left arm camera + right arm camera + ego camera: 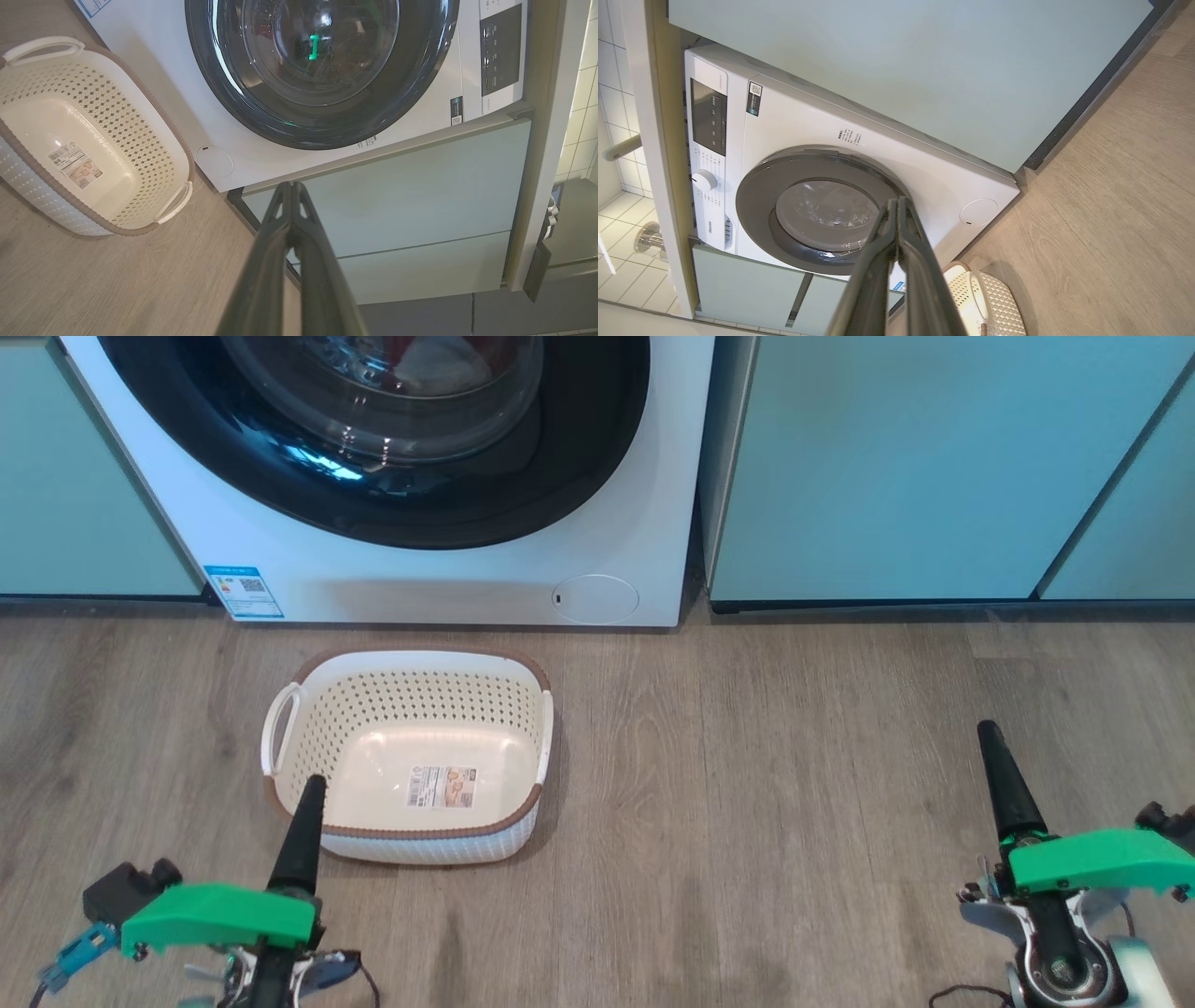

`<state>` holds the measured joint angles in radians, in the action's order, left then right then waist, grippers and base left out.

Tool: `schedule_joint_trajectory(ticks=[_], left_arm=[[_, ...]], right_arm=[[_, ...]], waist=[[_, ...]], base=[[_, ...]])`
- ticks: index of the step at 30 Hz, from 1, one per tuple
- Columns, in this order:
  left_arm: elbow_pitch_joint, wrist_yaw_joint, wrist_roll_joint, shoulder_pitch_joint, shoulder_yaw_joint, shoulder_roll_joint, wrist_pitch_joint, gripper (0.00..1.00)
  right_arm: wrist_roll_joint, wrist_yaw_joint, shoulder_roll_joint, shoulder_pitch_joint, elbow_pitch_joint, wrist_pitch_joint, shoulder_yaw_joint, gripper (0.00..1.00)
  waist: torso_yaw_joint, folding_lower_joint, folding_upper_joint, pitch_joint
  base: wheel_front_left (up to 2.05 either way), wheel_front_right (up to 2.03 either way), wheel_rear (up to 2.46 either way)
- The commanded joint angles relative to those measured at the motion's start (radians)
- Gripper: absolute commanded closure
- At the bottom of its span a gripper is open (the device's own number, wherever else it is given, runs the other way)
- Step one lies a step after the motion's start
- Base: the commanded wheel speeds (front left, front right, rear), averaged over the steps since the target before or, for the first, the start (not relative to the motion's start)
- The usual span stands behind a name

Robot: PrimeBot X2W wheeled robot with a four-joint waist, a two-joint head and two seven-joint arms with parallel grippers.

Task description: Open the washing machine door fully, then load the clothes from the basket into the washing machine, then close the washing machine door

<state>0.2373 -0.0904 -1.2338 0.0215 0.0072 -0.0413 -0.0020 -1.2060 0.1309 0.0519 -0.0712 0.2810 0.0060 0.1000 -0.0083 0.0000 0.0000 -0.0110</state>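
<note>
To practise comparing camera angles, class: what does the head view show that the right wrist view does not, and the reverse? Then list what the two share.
Head view adds: the left gripper, shut, and the label on the basket's bare bottom.

Right wrist view adds: the control panel, the dial and white wall tiles.

Both share: the washing machine, the washing machine door closed, the round filter cap, the basket on the wood floor, the teal cabinets, and the shut right gripper.
</note>
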Motion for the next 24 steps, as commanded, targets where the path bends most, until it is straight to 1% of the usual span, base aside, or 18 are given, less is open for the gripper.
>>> schedule_joint_trajectory(ticks=[1, 24], left_arm=[[-0.025, -0.010, -0.029, 0.051, 0.035, -0.017, 0.007, 1.00], [-0.004, -0.030, -0.265, 0.074, 0.073, -0.018, 0.071, 1.00]], right_arm=[[-0.031, 0.000, 0.000, -0.038, -0.036, 0.009, -0.009, 1.00], [-0.277, 0.000, -0.001, -0.037, -0.036, 0.074, 0.006, 1.00]], waist=[[0.000, 0.0000, 0.0000, 0.000], [0.006, 0.0000, 0.0000, 0.005]], base=[[0.00, 0.00, 0.00], [0.00, 0.00, 0.00]])
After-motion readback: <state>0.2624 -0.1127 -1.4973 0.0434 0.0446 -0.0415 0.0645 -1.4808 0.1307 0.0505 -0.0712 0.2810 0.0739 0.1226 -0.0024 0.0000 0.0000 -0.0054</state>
